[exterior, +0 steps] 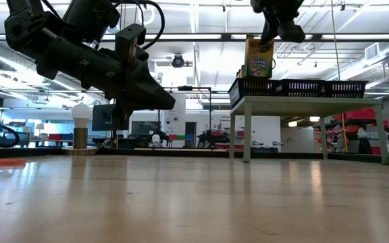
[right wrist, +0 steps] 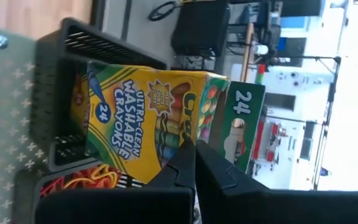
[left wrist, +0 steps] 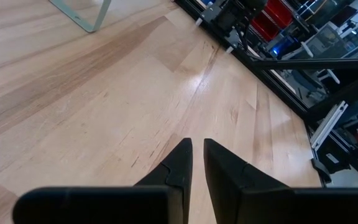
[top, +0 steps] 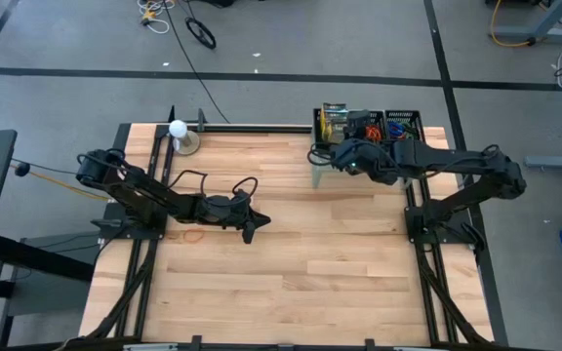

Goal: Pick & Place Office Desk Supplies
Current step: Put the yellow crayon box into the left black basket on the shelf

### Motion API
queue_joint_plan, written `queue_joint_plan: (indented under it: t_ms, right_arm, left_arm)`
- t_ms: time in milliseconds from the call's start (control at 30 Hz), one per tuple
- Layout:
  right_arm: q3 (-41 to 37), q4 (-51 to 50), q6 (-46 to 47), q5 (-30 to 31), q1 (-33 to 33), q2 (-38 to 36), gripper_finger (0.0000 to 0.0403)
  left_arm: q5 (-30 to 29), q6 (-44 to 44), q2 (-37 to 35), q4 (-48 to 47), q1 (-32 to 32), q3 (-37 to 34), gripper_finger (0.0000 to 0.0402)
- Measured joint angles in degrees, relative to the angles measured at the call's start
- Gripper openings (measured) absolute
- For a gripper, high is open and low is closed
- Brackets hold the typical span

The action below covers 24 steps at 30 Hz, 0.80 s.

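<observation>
pale wood table (top: 291, 253) in a workshop; left gripper (left wrist: 197, 163) slightly parted, empty; right gripper (right wrist: 195, 163) clenched.

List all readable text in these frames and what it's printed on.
"ULTRA-CLEAN WASHABLE CRAYONS": front of the yellow-and-green cardboard crayon box standing in the black mesh tray.
"24": same box, on the front, and a separate green box behind it.
Low view: box print too blurred to read.
Nothing else legible.

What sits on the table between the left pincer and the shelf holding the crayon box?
Nothing: in the high view, bare wood runs from the left pincer to the shelf where the crayon box stands. The left wrist view shows the same bare boards.
</observation>
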Motion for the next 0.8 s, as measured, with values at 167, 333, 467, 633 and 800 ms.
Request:
queue_joint_plan:
  t_ms: [167, 333, 467, 633, 800]
  right_arm:
    - [-2.3, 1.7, -1.0, -1.0, -1.0, 0.0, 0.0002]
    - [-4.3, 4.4, -1.0, -1.1, -1.7, 0.0, 0.0002]
    - [-5.6, 5.2, -1.0, -1.1, -1.8, 0.0, 0.0002]
    - [-6.8, 6.5, -0.6, -2.0, -1.8, 0.1, 0.0022]
    - [-6.8, 7.5, -0.3, -3.0, -1.8, 0.1, 0.0063]
  left_arm:
    - [0.0, 0.7, 0.0, 0.0, 0.0, 0.0, 0.0048]
    - [0.0, 1.2, 0.0, 0.0, 0.0, 0.0, 0.0048]
    - [0.0, 1.3, 0.0, 0.0, 0.0, 0.0, 0.0048]
    - [0.0, 1.3, 0.0, 0.0, 0.0, 0.0, 0.0048]
    - [0.0, 1.5, 0.0, 0.0, 0.0, 0.0, 0.0048]
